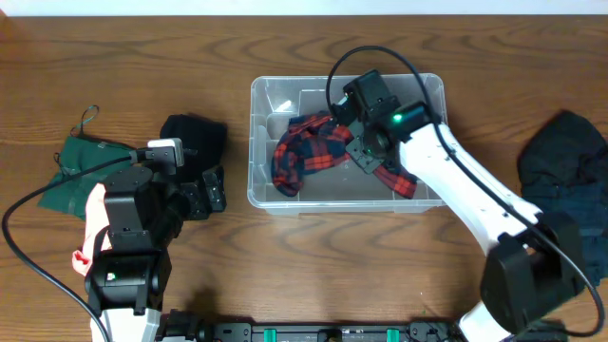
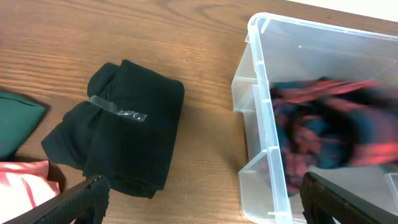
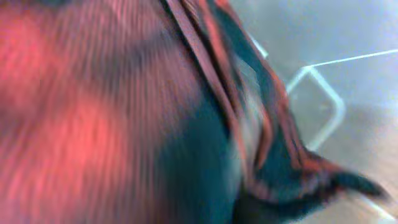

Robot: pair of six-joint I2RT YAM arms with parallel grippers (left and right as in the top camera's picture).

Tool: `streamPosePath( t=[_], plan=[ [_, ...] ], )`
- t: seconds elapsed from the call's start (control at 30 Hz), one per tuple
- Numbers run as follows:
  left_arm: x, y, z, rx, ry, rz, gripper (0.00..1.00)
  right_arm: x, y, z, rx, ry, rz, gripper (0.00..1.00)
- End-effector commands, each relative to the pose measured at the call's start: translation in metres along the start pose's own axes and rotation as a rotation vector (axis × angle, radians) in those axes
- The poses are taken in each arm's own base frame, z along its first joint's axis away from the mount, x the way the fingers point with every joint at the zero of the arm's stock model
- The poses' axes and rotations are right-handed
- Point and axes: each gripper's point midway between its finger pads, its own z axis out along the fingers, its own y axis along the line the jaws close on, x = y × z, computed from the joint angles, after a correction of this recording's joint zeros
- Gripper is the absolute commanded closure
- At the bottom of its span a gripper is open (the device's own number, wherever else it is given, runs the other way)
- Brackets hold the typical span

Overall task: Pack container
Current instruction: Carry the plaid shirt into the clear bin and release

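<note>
Container (image 1: 258, 142): likely light, rigid; grip at the rim. Left gripper (image 2: 204, 186) spread apart; right gripper (image 1: 364, 150), above plaid cloth (image 1: 309, 154), state indiscernible.

Nothing legible from where I stand.

The strip of clear tape (image 2: 118, 111) across the black folded cloth (image 2: 134, 134) has some faint marks near one end, but they are too small to make out as letters or figures. On the bottom of the container (image 2: 260, 93), the right wrist view catches a pale outline (image 3: 324, 93) with rounded corners. It is blurred, and no word or number shows in it or beside it. The container's clear walls and rim carry no print I can read in any of the three views.
</note>
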Motion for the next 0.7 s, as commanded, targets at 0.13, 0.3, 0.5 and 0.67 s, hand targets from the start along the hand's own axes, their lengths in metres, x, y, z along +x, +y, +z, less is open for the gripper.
streamPosePath(
  t=[0.13,0.3,0.5,0.67],
  plan=[
    [-0.012,-0.002,-0.005,-0.004,-0.031,-0.001,0.02,-0.030,-0.034,-0.062,0.183,-0.160,0.089,0.01],
    [-0.012,-0.002,-0.005,-0.004,-0.034,-0.001,0.02,-0.028,-0.094,-0.156,0.396,-0.360,0.251,0.01],
    [-0.012,-0.002,-0.005,-0.004,-0.034,-0.001,0.02,0.074,-0.184,-0.200,0.580,-0.294,0.701,0.01],
    [-0.012,-0.002,-0.005,-0.004,-0.034,-0.001,0.02,0.192,-0.220,-0.169,0.582,-0.036,1.130,0.01]
  ],
)
